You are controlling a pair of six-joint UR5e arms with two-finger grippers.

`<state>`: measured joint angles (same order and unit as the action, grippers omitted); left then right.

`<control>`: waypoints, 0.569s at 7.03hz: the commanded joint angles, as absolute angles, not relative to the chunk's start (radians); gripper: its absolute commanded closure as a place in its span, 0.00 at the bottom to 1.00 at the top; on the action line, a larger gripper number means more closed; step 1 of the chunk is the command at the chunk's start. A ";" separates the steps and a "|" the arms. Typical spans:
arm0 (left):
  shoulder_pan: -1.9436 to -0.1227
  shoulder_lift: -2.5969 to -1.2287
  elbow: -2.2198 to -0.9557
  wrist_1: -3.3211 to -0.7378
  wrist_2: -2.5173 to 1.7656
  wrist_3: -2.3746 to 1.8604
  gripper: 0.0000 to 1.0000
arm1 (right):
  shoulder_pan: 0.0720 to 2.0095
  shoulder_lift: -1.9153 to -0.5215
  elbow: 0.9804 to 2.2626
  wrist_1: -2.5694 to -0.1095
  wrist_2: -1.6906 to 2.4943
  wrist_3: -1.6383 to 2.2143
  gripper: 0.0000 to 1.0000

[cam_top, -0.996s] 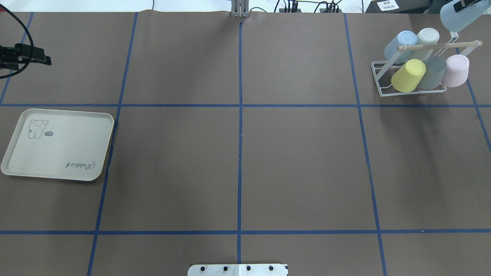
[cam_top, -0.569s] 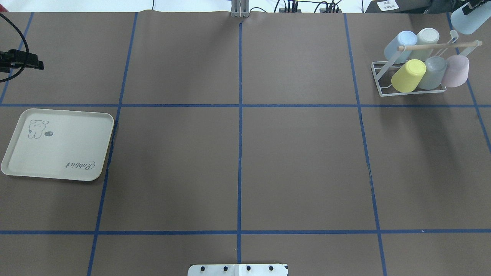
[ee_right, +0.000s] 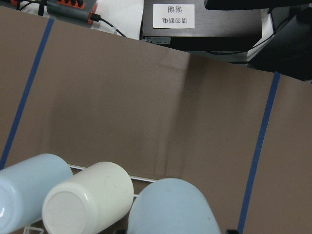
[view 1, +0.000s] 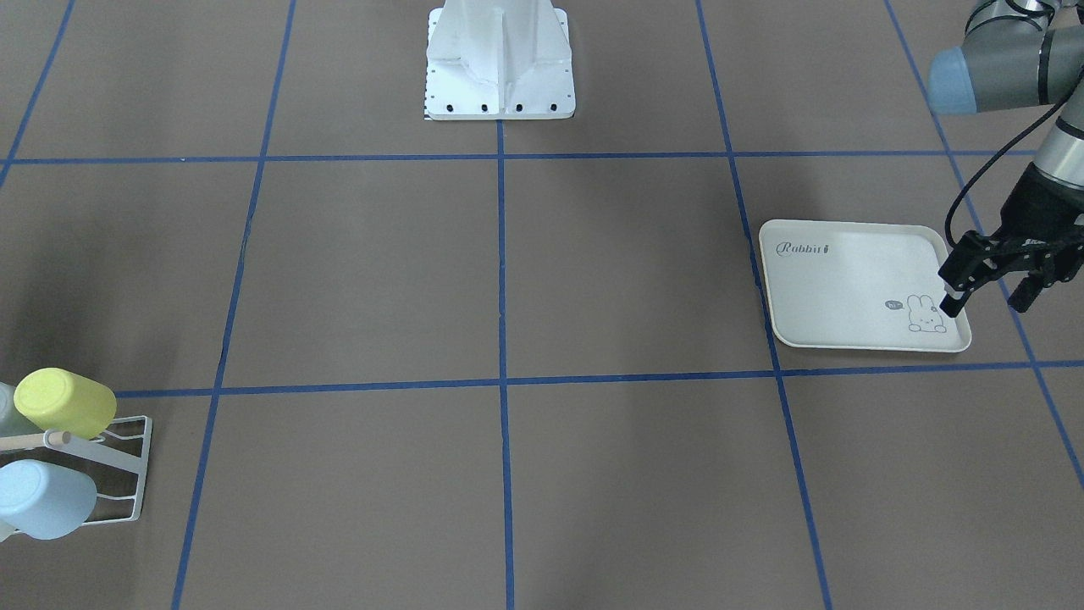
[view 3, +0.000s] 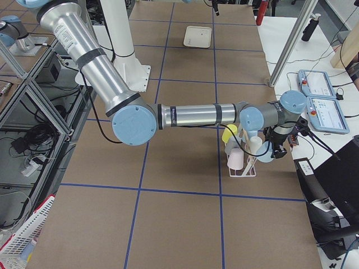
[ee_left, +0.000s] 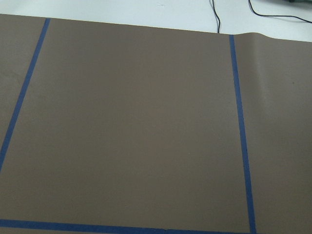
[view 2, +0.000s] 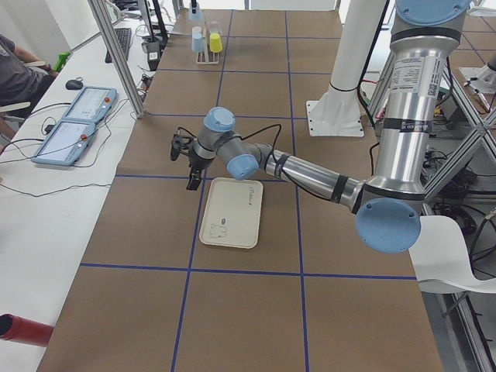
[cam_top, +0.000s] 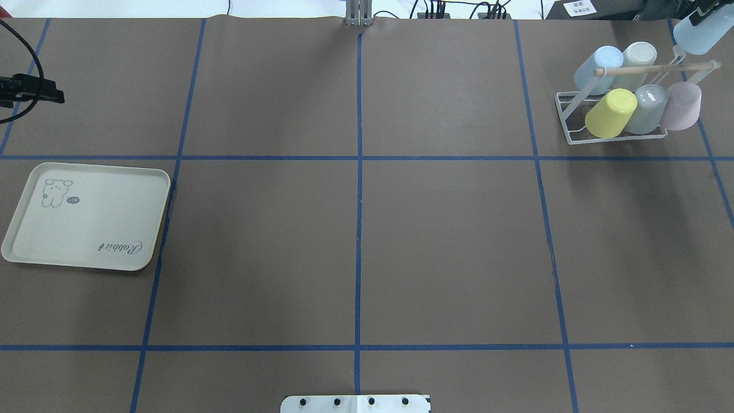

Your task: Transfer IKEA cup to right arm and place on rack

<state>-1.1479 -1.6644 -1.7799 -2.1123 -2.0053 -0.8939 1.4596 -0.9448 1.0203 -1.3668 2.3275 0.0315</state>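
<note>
My right gripper (cam_top: pixel 701 14) is shut on a light blue IKEA cup (cam_top: pixel 701 34) and holds it just past the far right end of the white wire rack (cam_top: pixel 565 115), above its wooden dowel (cam_top: pixel 654 69). The held cup fills the bottom of the right wrist view (ee_right: pixel 170 207). The rack holds several cups: light blue, cream, yellow, grey-blue and pink. My left gripper (view 1: pixel 987 296) is open and empty. It hovers at the far edge of the cream rabbit tray (view 1: pixel 847 280), at the left edge of the overhead view (cam_top: pixel 54 94).
The rabbit tray (cam_top: pixel 86 229) lies flat on the left of the brown mat. Blue tape lines divide the mat into squares. The robot's white base (view 1: pixel 500 68) stands at the near middle edge. Cables and boxes lie beyond the far edge.
My right gripper has carried the light blue cup a little further right and down, past the end of the rack. My left gripper has drawn back slightly toward the left edge.
</note>
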 commanded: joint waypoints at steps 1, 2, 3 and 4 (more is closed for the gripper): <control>-1.147 -1.664 -1.784 -2.112 -2.005 -0.897 0.00 | 1.456 -0.922 0.983 -1.367 2.329 0.032 0.97; -1.149 -1.664 -1.789 -2.112 -2.005 -0.899 0.00 | 1.451 -0.917 0.983 -1.367 2.329 0.032 0.97; -1.149 -1.664 -1.790 -2.112 -2.005 -0.899 0.00 | 1.445 -0.917 0.982 -1.367 2.329 0.034 0.97; -1.149 -1.664 -1.790 -2.112 -2.005 -0.899 0.00 | 1.439 -0.916 0.982 -1.365 2.329 0.035 0.97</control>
<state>-1.1488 -1.6644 -1.7890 -2.1123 -2.0049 -0.8987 1.4462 -0.9180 0.9830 -1.3665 2.3286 0.0336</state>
